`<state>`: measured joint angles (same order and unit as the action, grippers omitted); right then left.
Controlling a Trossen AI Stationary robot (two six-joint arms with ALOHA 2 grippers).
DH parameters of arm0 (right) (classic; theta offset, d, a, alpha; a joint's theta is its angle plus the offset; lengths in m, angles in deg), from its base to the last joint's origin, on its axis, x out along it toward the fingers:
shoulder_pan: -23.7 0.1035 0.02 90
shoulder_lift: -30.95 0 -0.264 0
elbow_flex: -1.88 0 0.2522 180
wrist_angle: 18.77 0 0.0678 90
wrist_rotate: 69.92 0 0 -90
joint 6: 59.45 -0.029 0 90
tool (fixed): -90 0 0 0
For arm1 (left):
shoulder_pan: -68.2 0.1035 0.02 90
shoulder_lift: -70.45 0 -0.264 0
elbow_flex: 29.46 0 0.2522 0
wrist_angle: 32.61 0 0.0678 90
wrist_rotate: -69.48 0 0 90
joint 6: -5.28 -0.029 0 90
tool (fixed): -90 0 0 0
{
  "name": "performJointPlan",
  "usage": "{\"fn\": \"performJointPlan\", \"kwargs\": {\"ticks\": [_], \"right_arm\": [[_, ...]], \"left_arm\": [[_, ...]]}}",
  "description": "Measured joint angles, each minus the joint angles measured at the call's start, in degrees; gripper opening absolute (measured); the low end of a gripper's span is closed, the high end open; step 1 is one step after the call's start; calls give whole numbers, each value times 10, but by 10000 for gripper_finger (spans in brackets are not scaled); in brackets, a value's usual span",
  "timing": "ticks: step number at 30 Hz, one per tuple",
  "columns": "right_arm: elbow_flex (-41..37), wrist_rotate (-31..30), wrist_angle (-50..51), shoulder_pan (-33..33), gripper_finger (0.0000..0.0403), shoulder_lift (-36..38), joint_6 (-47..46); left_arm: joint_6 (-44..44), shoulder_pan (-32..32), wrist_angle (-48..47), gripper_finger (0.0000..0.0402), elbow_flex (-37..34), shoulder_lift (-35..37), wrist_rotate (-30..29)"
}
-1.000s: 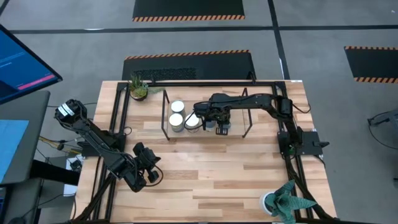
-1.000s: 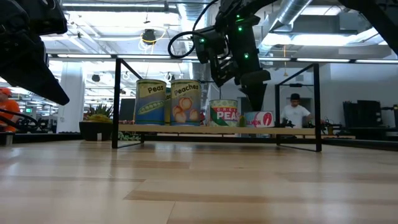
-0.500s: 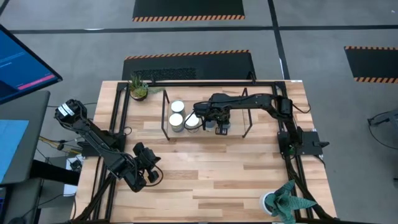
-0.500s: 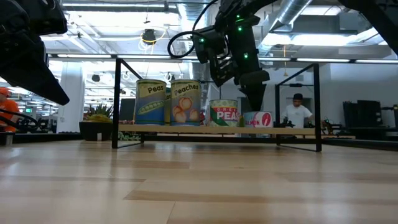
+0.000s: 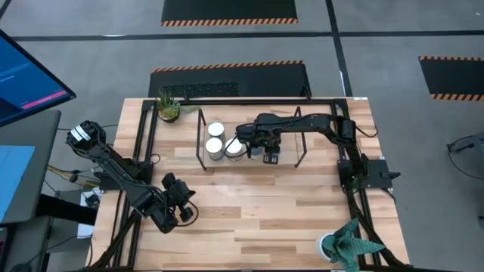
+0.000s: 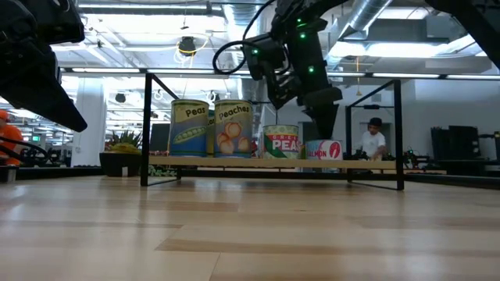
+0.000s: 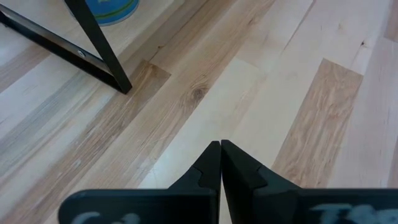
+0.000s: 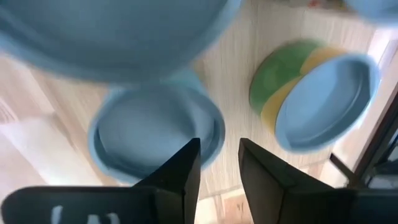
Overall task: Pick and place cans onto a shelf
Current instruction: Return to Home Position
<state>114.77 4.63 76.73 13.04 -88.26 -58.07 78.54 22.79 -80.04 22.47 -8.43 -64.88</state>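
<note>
**Cans.** In the low view you have four labelled cans in a row on the shelf (image 6: pixel 367 162), all standing on its wood board. From its left end toward the middle they are:
- the Peas can (image 6: pixel 190 128)
- the Peaches can (image 6: pixel 233 128)
- the Green Peas can (image 6: pixel 280 142)
- the shorter salmon can (image 6: pixel 324 149)

From above, only three white can tops (image 5: pixel 216 130) show, bunched at the shelf's left end. The right arm covers the rest.

**Shelf.** It stands in the far half of the tabletop (image 5: pixel 249 215), roughly midway between the left and right edges, inside the black frame (image 5: pixel 249 100).

**Right gripper** (image 8: pixel 219 149). It hangs over the shelf directly above the salmon can, fingers pointing down. They are slightly parted with nothing between them. You cannot tell whether the tips touch the lid. Its arm reaches in from the tabletop's right edge and lies across the shelf's middle, blocking your overhead sight of the cans there.

**Left gripper** (image 7: pixel 220 152). Its fingers are pressed together and hold nothing. It sits over bare wood toward the near left corner, well apart from the shelf.

**Surroundings.**
- One potted plant (image 5: pixel 169 108) stands at the far left corner, just beside the shelf's left end.
- A second plant (image 5: pixel 348 243) stands at the near right corner.
- A monitor (image 5: pixel 23 68) stands off the left edge.
- A person (image 6: pixel 373 144) shows in the room behind, seen through the shelf's right end.
</note>
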Motion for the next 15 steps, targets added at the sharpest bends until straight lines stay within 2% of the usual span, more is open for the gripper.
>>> {"fn": "performJointPlan", "kwargs": {"ticks": [7, 15], "right_arm": [[4, -1, 54, 1, 126, 0, -7], [78, 4, 64, 3, 112, 0, -27]], "left_arm": [[0, 0, 0, 0, 0, 0, 0], [0, 0, 0, 0, 0, 0, 0]]}}
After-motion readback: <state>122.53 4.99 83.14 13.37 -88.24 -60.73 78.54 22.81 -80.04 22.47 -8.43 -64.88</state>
